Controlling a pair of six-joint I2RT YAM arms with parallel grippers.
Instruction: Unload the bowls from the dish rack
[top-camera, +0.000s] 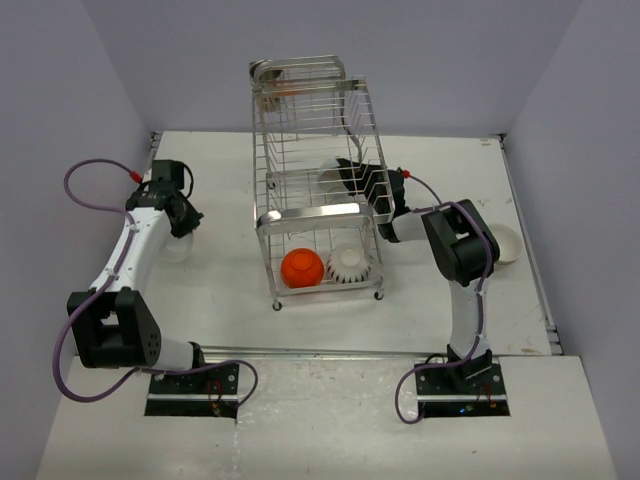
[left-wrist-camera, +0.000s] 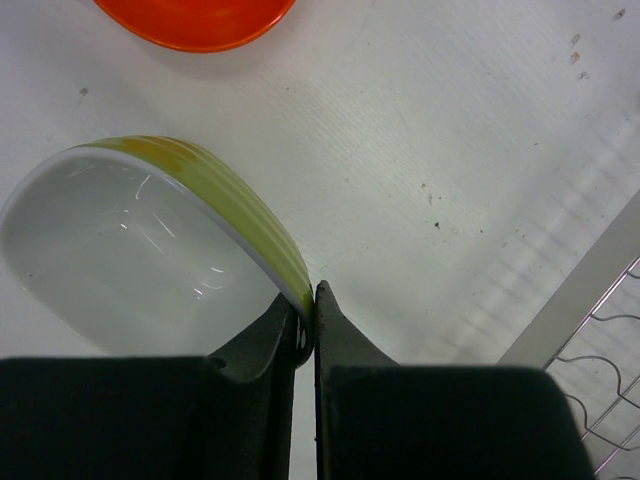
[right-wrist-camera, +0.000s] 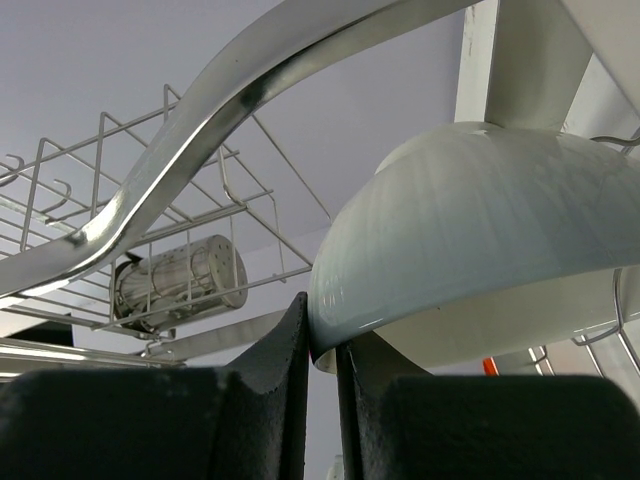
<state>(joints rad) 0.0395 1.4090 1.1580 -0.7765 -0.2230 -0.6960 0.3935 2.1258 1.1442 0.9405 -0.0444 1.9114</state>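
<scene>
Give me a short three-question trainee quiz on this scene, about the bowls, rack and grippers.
1. True or false: the left gripper is shut on the rim of the yellow-green ribbed bowl with a white inside.
2. Where is the plain white bowl that the right gripper pinches? A on the table; B inside the chrome wire dish rack; C on an orange bowl.
3. Fill in: on the rack's bottom tier, the glossy bowl beside the white ribbed bowl is coloured ___.
Key: 1 true; 2 B; 3 orange.

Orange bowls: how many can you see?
2. One glossy orange round bowl sits in the chrome wire dish rack's bottom tier; another lies on the white table near the left claw. More may be hidden.
</scene>
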